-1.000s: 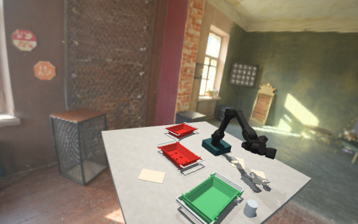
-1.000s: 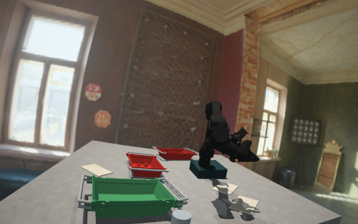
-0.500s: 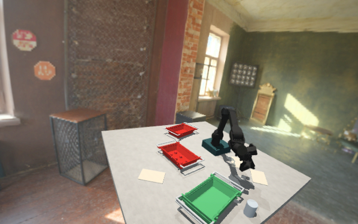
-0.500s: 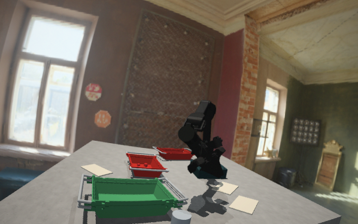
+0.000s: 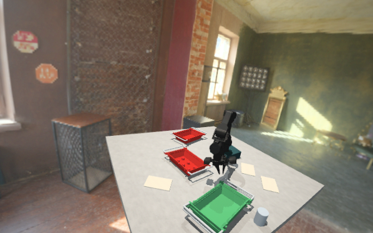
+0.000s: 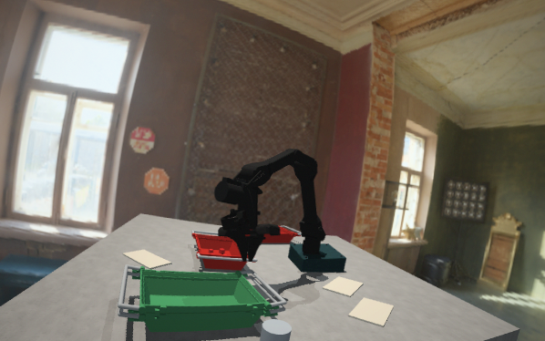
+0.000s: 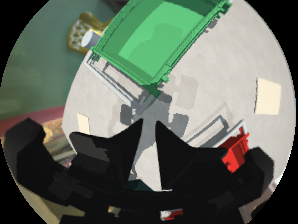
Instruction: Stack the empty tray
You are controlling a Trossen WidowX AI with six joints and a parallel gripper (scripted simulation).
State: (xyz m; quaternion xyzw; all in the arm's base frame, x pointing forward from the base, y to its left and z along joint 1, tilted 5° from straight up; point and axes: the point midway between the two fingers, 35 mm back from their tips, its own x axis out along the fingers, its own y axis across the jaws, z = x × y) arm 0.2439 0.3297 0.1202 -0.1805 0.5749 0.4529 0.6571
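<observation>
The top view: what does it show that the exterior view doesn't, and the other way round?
Only the top view: the wire-sided cabinet with a brown top.
Only the exterior view: the big window's glass panes at left.
Both: the green tray, the loaded red tray, the arm, two round wall signs.

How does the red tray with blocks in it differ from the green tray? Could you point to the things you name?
The red loaded tray (image 5: 191, 154) (image 6: 228, 246) holds small red blocks (image 5: 183, 161) (image 6: 221, 251), while no blocks show in the green tray (image 5: 219, 204) (image 6: 200, 296) (image 7: 165, 32).
The loaded tray is the smaller of the two; the green tray is clearly larger.
The loaded tray stands nearer the teal arm base (image 5: 234, 152) (image 6: 319, 264), the green tray farther off.
Both stand upright, open-topped, with pale bars at their ends.
</observation>
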